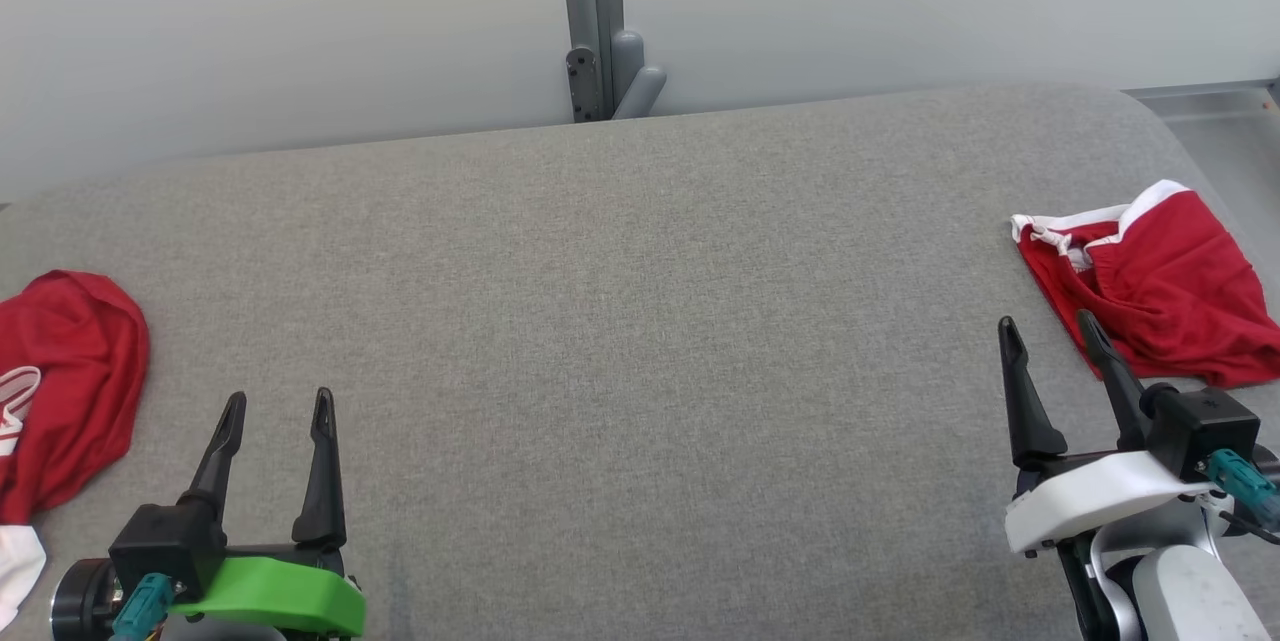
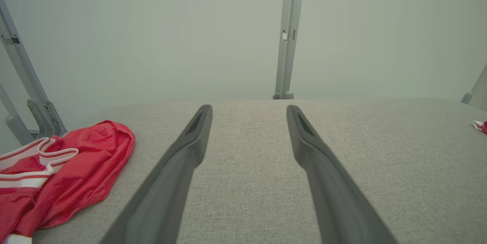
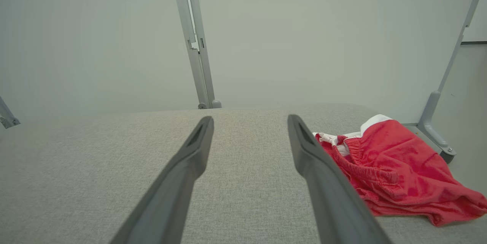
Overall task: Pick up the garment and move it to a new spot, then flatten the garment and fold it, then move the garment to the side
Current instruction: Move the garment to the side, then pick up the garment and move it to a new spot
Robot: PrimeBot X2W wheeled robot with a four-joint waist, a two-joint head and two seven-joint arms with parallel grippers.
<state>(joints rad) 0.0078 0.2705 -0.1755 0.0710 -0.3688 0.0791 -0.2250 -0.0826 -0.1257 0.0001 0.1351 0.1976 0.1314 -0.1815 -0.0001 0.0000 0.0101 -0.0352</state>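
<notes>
I see left gripper (image 1: 280, 397) at near left over grey table (image 1: 620, 341), jaws wide, nothing held. Right gripper (image 1: 1045, 321) at near right, jaws wide too, nothing held. Red top (image 1: 70, 371) bunched at table's left edge, white stripes showing, just left of left gripper, apart from it. Red shorts (image 1: 1160, 291) crumpled at table's right edge, just past right gripper's outer finger, white waistband on far side; can't tell if finger touches cloth. Farther back, grey post (image 1: 592, 21) against pale wall behind table

Bright, even light; wrist-view edges seem slightly soft.
</notes>
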